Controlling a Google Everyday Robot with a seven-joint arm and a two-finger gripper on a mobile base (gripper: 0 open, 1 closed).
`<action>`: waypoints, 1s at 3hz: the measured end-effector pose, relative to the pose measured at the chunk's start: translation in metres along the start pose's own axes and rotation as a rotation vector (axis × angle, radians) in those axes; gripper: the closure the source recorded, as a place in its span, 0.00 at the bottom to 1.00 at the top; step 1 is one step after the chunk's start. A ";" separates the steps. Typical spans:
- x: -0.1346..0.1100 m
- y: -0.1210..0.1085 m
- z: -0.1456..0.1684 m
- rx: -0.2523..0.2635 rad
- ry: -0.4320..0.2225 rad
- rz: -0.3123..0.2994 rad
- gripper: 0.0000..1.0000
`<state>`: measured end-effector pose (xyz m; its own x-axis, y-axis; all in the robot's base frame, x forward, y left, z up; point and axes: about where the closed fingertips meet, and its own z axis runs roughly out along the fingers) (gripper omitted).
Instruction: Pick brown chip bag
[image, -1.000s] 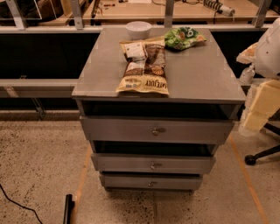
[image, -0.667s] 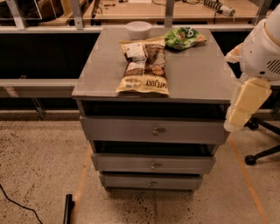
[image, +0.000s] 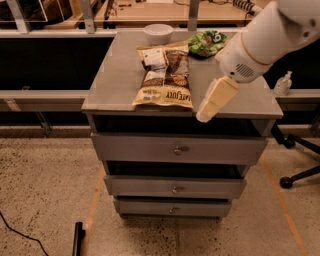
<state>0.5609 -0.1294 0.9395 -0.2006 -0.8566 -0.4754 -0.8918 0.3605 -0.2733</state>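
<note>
Since the earlier frames the white arm (image: 265, 40) has swung in from beyond the side of the cabinet, and the hand (image: 214, 101) now hangs over the front part of the grey tabletop (image: 117, 80), its tip close to the front edge. The bags and bowl lie as they did before.

The hand shows as one cream-coloured piece slanting down from the arm's rounded end. How far open it is cannot be told. Nothing is seen in its hold, and it is apart from the brown chip bag (image: 165, 77).

That bag lies flat on the tabletop just beside the hand, toward the middle of the top and reaching back from the front edge. It is tan-yellow with a dark brown panel and white label patches. Dark lettering runs along its near end, upside down in this view and not readable with certainty.

Behind the hand, at the back of the tabletop, lies a green bag (image: 206, 43), and a white bowl (image: 158, 33) stands beside it. Below the hand are three grey drawers (image: 177, 148).
</note>
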 end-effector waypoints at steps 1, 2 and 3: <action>-0.011 -0.015 0.000 0.058 -0.043 0.004 0.00; -0.010 -0.014 0.000 0.056 -0.041 0.003 0.00; -0.015 -0.026 0.012 0.081 -0.040 -0.005 0.00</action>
<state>0.5914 -0.1216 0.9437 -0.1788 -0.8438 -0.5061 -0.8566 0.3865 -0.3418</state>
